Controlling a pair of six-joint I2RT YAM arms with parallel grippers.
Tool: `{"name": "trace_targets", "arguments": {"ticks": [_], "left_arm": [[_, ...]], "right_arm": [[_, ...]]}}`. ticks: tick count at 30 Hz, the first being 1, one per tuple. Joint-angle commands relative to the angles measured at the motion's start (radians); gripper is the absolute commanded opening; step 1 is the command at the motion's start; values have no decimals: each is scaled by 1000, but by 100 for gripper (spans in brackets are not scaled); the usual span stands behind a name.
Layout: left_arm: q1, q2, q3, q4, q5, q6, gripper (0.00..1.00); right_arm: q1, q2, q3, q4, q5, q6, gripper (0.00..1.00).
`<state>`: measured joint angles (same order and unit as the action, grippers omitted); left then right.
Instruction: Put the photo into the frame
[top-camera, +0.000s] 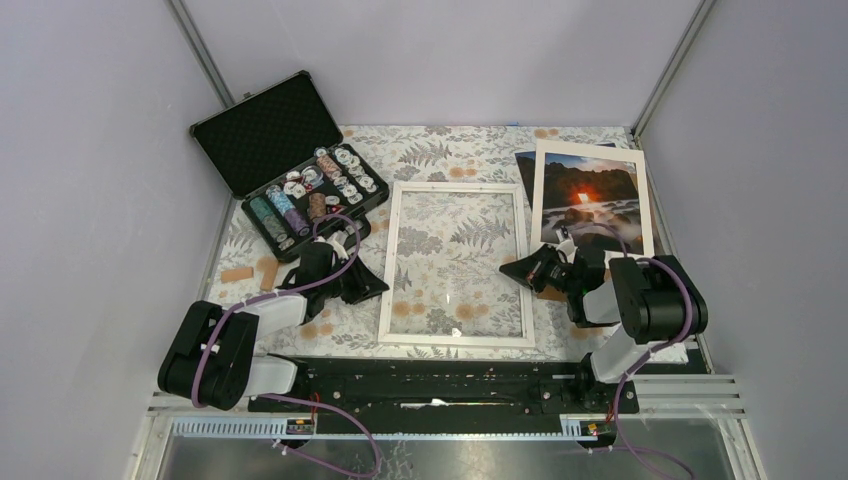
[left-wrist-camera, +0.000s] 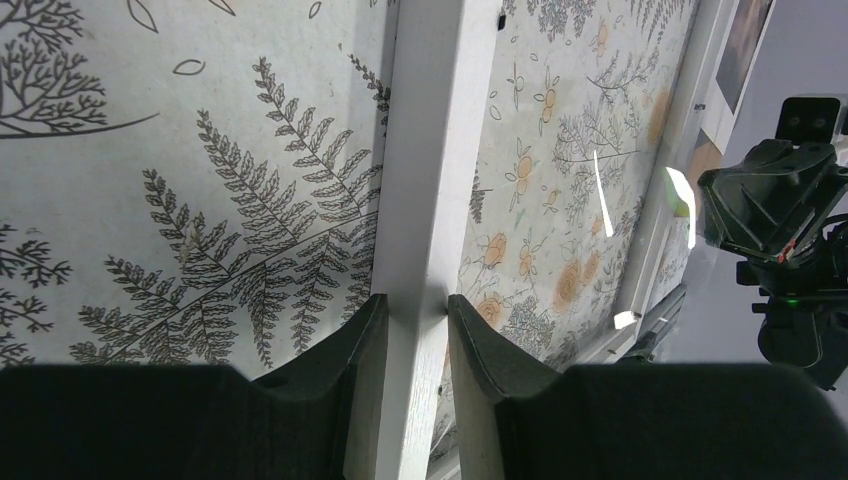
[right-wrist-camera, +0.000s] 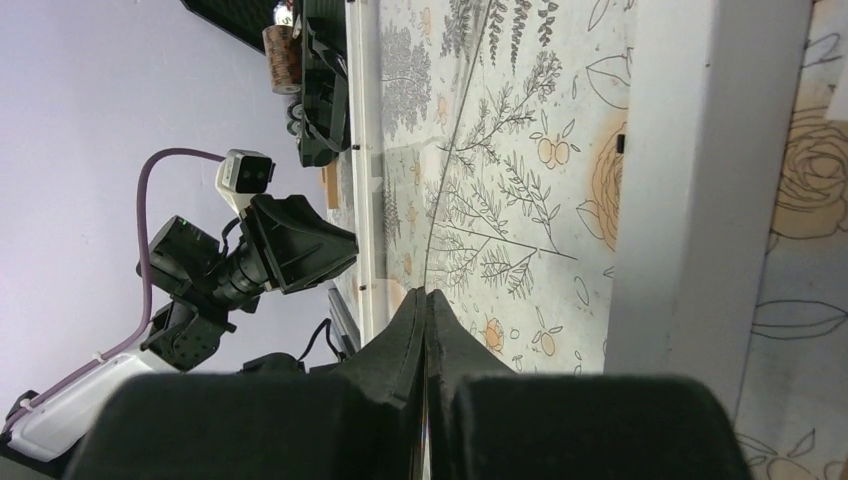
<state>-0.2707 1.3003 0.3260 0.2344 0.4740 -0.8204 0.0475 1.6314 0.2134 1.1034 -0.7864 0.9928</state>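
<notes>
The left tool (left-wrist-camera: 414, 303) is clamped on the left rail of the thin white rectangular picture frame (left-wrist-camera: 430, 150), which lies flat on the fern-patterned desk (top-camera: 470, 150). The right tool (right-wrist-camera: 425, 298) has its jaws pressed together just inside the right rail; whether they pinch something thin I cannot tell. The white-bordered photo (top-camera: 590, 195) of a dark landscape with a red-orange sun lies beside the frame at the far right, its near edge partly hidden.

We see an open black case (top-camera: 266, 128) of chips (top-camera: 312, 192) at the far left of a fern-print tablecloth (top-camera: 452, 152), with tan scraps (top-camera: 238, 274) near it.
</notes>
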Motion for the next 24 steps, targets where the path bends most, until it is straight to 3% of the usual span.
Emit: {"name": "trace_targets", "arguments": {"ticks": [1, 8, 13, 15, 19, 24], "left_arm": [[-3, -7, -6, 29, 32, 6, 32], [-4, -14, -1, 22, 32, 15, 32], [-4, -26, 11, -7, 26, 29, 32], [-4, -35, 17, -20, 18, 37, 33], [-4, -60, 32, -59, -9, 55, 35], [-3, -91, 54, -99, -26, 73, 43]], "right_arm": [[23, 43, -9, 199, 8, 39, 0], [23, 64, 11, 98, 34, -17, 0], [23, -27, 39, -156, 82, -121, 7], [24, -75, 55, -274, 102, -164, 17], [24, -185, 133, -590, 161, -287, 51], [26, -258, 241, -883, 242, -411, 64]]}}
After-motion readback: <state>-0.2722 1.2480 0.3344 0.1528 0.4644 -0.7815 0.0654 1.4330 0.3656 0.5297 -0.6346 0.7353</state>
